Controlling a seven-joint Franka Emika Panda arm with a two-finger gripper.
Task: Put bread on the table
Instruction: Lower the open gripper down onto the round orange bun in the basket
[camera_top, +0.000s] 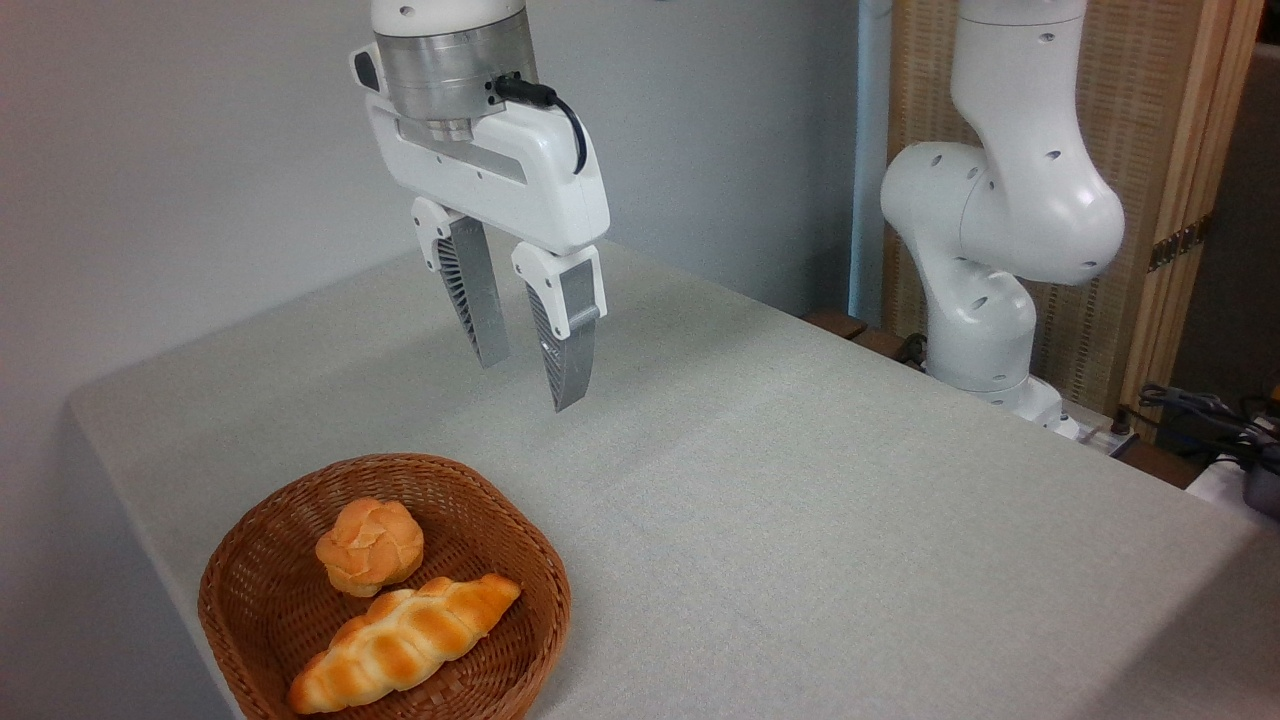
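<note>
hand (527, 372) open, empty, high above table (800, 480); bread (369, 546) in basket (240, 590).

Braided loaf (405, 644) in wicker basket (250, 590); cables (1195, 405), perhaps.

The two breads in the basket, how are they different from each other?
The round bun is small, ball-shaped and knotted on top; the long loaf is stretched out, braided and browner at its ends. The bun sits toward the basket's back, the loaf across its front. Both are golden, and the gripper touches neither.
</note>
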